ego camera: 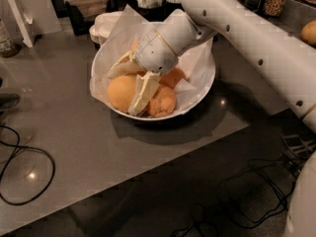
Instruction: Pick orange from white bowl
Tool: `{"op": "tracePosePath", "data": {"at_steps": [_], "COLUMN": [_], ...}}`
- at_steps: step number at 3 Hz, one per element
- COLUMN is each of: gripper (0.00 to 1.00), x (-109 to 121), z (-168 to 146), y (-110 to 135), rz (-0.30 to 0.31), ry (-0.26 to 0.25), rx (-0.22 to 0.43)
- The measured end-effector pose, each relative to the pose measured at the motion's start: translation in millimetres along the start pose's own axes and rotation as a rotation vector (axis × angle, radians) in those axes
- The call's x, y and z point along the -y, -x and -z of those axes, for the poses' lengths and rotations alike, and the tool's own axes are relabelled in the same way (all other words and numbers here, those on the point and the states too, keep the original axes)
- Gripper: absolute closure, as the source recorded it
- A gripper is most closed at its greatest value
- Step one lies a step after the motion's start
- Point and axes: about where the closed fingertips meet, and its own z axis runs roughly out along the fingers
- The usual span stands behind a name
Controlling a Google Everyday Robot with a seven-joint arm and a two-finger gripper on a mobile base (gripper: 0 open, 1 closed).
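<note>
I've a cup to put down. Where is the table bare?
Bare grey tabletop lies in front of the wide white bowl, and left of it down to the black cable. Crowded: the bowl itself, where the gripper sits among round oranges, and behind it, by the stacked white discs.
</note>
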Motion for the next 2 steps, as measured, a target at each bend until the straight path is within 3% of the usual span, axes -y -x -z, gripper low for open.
{"op": "tracePosePath", "data": {"at_steps": [1,2], "gripper": [0.26,0.45], "x": [-3.9,-5.1], "z": [-1.0,0.7], "y": [-9.0,-10.2], "rz": [-0.025,-0.032], "ry": [-0.011,-0.014], "rx": [0.009,0.011]}}
